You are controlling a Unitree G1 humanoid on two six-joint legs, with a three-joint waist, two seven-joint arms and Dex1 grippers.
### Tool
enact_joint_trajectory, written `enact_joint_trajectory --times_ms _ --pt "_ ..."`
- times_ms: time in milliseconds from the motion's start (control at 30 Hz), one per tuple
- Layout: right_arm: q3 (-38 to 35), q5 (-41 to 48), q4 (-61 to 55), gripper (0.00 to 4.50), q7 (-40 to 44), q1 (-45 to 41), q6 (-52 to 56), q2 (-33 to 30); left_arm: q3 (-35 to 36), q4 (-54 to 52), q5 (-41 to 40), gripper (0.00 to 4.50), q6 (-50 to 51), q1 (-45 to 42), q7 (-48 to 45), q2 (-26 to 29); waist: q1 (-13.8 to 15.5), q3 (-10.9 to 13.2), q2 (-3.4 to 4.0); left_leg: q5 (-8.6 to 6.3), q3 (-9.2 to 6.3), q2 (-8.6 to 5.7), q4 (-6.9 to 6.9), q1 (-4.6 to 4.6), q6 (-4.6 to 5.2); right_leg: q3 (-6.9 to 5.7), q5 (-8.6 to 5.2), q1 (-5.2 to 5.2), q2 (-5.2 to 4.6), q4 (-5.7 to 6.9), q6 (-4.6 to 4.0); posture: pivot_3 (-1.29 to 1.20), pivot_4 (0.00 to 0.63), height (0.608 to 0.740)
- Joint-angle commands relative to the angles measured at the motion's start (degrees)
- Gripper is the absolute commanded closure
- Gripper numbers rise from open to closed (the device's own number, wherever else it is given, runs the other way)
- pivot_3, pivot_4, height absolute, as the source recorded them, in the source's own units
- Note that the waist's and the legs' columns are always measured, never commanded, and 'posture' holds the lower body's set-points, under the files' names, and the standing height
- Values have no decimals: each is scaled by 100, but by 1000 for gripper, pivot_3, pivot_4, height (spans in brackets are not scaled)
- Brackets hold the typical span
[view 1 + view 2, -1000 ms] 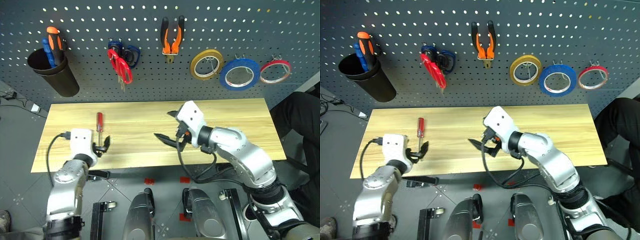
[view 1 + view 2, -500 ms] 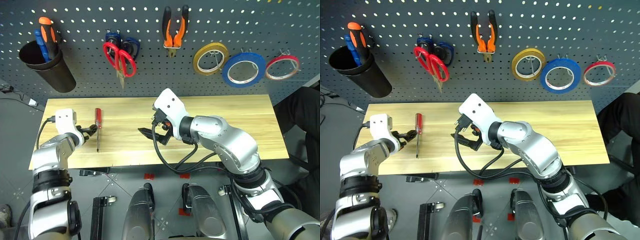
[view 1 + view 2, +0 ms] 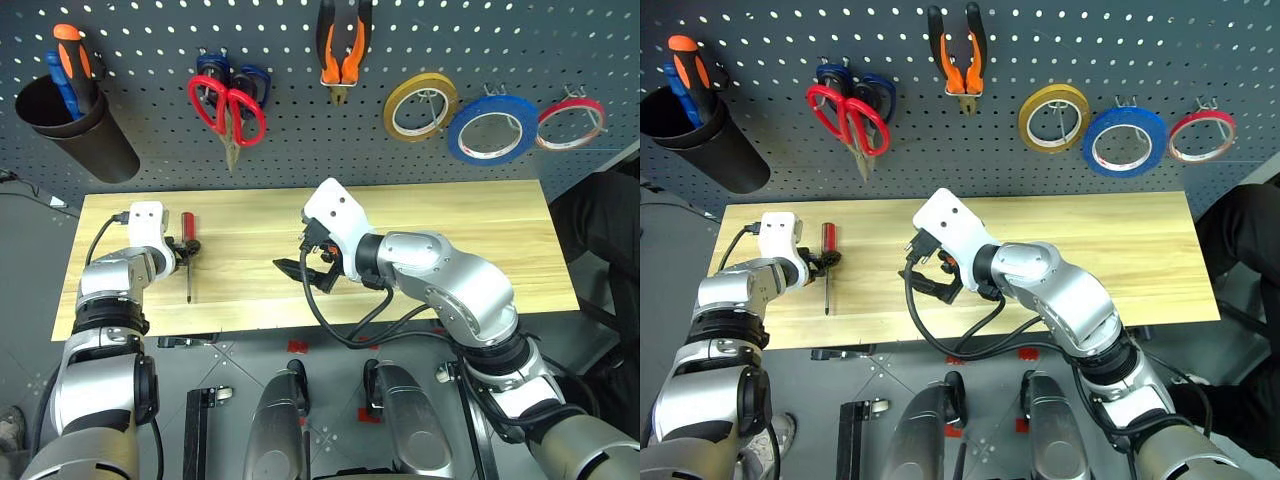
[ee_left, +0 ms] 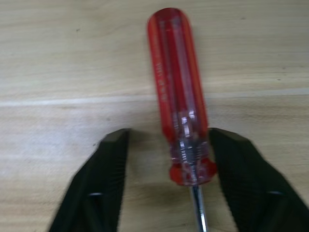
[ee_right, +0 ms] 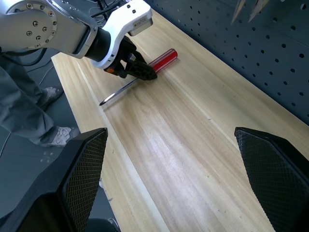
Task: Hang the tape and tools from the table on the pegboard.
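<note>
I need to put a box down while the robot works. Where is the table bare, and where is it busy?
The light wood plank tabletop is bare from the right end effector to its far right edge. The left end is busy: the left end effector straddles the slim red-handled screwdriver.

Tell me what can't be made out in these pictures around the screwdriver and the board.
- Screwdriver: its tip is cut off by the left wrist view's edge.
- Left tool: fingers flank the handle's base with a clear gap only on the left; in the head views, contact is too small to judge.
- Pliers: handle tops cut off by the left eye view's edge.
- Black cup: hides the lower parts of the orange and blue screwdrivers.
</note>
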Motion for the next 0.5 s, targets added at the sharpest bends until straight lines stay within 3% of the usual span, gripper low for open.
enact_joint_trajectory --times_ms 33,67,233,500 --pt "3 3 -102 0 22 -70 -112 -30 -129 308 173 3293 -327 65 -124 164 -9 0 0 0 1 0 0 0 0 0 0 0 0 0 0 -189 460 740" --pt "25 -18 -88 0 24 -59 -156 -54 -153 370 202 3608 -466 74 -171 187 -16 0 0 0 2 0 0 0 0 1 0 -1 0 0 0 -195 452 740" --pt "85 -145 -390 0 82 158 -775 -319 -184 -306 160 3638 -1071 799 -688 403 -71 -5 -7 0 8 1 -7 -1 -2 2 0 -8 -2 -2 0 -205 426 740" --pt "-268 53 -1046 0 446 851 -2332 -424 632 -3971 -476 3638 -975 3509 -766 365 -71 -11 -13 -6 22 15 -36 -8 -15 -16 0 -31 -24 -15 -2 -196 389 740"
